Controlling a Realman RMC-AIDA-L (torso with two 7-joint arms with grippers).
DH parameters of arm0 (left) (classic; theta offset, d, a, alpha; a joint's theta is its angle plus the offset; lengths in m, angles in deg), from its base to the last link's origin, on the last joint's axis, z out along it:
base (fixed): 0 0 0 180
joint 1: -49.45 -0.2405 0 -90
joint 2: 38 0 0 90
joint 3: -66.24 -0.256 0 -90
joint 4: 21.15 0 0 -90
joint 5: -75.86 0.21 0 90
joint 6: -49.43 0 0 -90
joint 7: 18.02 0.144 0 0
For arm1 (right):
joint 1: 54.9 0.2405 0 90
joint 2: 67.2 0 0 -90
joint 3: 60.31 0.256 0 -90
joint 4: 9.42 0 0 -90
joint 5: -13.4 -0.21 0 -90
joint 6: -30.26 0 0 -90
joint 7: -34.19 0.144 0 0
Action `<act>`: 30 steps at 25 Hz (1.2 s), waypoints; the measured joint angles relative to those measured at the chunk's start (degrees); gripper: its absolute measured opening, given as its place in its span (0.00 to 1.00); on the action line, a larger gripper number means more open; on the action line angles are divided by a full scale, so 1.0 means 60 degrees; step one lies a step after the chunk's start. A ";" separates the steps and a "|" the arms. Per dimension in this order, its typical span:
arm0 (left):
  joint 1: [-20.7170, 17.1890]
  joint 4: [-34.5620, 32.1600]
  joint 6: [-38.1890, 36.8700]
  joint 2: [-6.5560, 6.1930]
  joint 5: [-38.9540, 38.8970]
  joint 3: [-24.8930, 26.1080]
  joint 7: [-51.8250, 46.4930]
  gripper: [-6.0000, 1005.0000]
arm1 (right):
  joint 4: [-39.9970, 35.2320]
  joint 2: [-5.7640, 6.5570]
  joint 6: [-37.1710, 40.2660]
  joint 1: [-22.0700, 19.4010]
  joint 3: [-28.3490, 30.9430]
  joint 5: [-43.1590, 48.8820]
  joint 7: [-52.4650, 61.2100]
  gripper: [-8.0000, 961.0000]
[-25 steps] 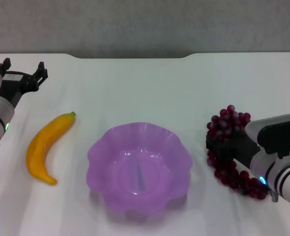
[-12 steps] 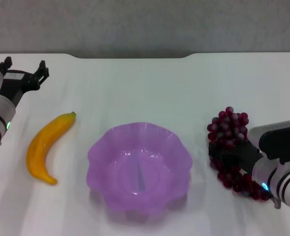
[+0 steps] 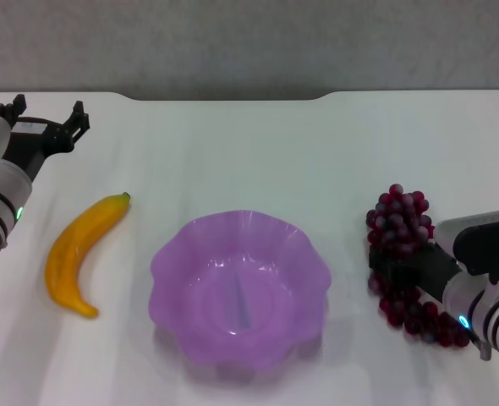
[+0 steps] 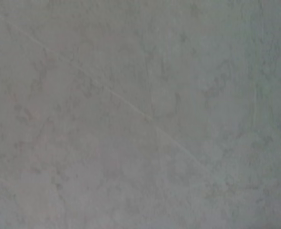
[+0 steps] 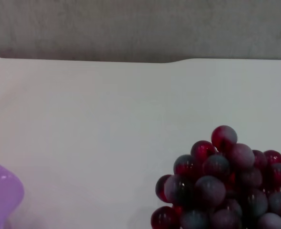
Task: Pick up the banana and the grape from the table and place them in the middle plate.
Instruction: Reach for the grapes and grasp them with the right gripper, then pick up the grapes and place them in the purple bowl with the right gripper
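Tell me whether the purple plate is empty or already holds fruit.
Empty. The purple plate shows only its bare inside; the banana lies on the table to its left, the grapes to its right.

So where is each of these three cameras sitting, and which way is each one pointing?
Head view: on the robot's head, looking forward and down at the white table, orange-yellow banana, purple scalloped plate and dark red-purple grape bunch; both arms show, left gripper open at the far left, right gripper on the grapes.
Left wrist view: only blank grey surface; no body parts.
Right wrist view: low over the table, facing the far wall; no fingers show.
Shared by the head and right wrist views: grapes, plate rim.
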 joint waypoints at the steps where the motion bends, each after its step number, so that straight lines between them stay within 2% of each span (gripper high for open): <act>1: 0.0003 0.0000 0.0000 0.0005 0.0000 0.0000 0.0000 0.89 | 0.0012 0.0000 -0.0002 0.0002 0.0008 -0.0001 0.0001 0.88; 3: 0.0009 0.0000 0.0000 0.0007 0.0000 0.0000 0.0000 0.89 | 0.0019 0.0000 -0.0005 0.0004 0.0016 -0.0002 0.0001 0.88; 9: 0.0010 -0.0002 0.0000 0.0007 0.0000 0.0000 0.0000 0.89 | 0.0068 0.0000 -0.0004 0.0019 0.0064 -0.0015 0.0043 0.72; 23: 0.0014 -0.0003 0.0000 0.0007 0.0000 0.0000 0.0000 0.89 | 0.0252 0.0057 0.0038 0.0195 -0.0028 0.0152 0.0062 0.59; 30: -0.0006 -0.0003 0.0000 0.0007 0.0000 0.0000 0.0000 0.89 | 0.0201 0.0052 0.0537 0.0118 -0.0039 0.0350 0.0031 0.54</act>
